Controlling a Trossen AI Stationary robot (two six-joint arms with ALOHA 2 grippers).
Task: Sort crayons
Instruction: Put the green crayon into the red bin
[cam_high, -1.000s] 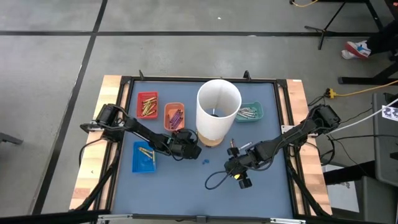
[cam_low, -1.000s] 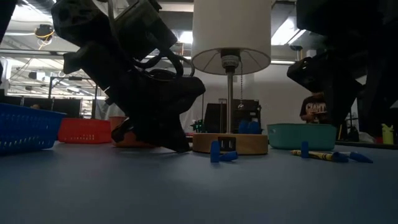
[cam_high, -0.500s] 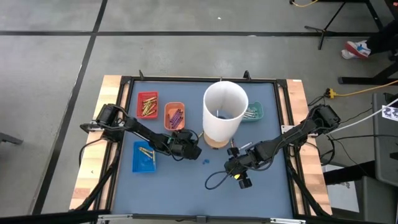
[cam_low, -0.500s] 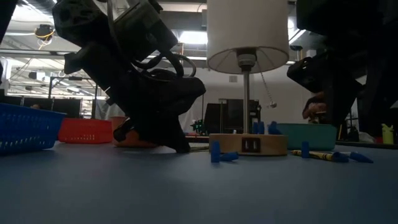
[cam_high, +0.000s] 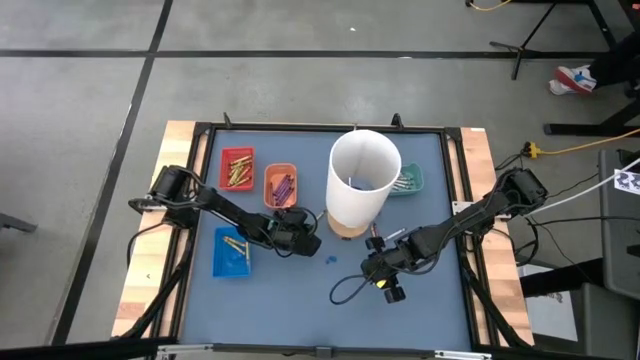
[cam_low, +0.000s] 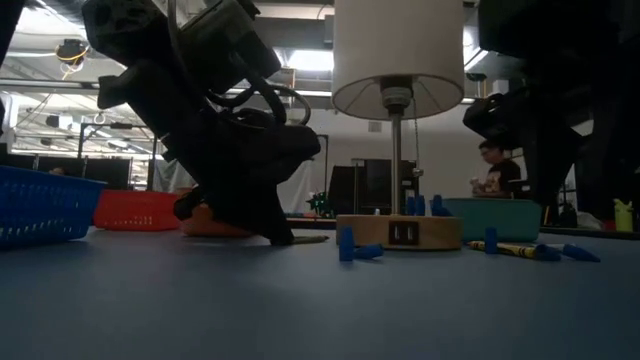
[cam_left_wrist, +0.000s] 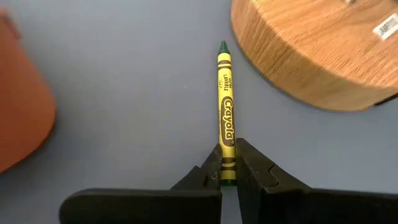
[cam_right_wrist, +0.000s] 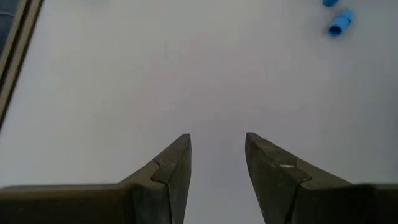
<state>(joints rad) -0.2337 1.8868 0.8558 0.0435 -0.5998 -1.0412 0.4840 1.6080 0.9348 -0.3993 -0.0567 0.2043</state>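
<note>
A yellow crayon (cam_left_wrist: 225, 106) with a dark green tip lies just beside the lamp's wooden base (cam_left_wrist: 317, 50). My left gripper (cam_left_wrist: 227, 150) is shut on it and shows near the table's middle in the high view (cam_high: 312, 234). My right gripper (cam_right_wrist: 217, 142) stands open over bare table, right of the middle (cam_high: 386, 288), with nothing between its fingers. More crayons lie in the red tray (cam_high: 237, 168), the orange tray (cam_high: 280, 186), the blue tray (cam_high: 231, 251) and the teal tray (cam_high: 408, 180). A few lie loose on the table (cam_low: 512, 247). My left gripper pinches the crayon's blunt end (cam_left_wrist: 227, 163) between its two fingertips. The fingers slant down from the table's left and lie along the crayon, which points away from them toward the lamp base. Whether the crayon rests on the table or is just clear of it, I cannot tell.
A lamp with a tall white shade (cam_high: 362, 184) stands in the middle of the table, close to my left gripper. Small blue pieces (cam_high: 328, 260) lie between the two grippers. A dark cable (cam_high: 345, 292) loops by my right gripper. A person (cam_low: 490, 168) shows in the room beyond.
The lamp has slid a little toward the table's right edge, base and shade together, and its pull chain has swung. Both arms have stayed where they were.
</note>
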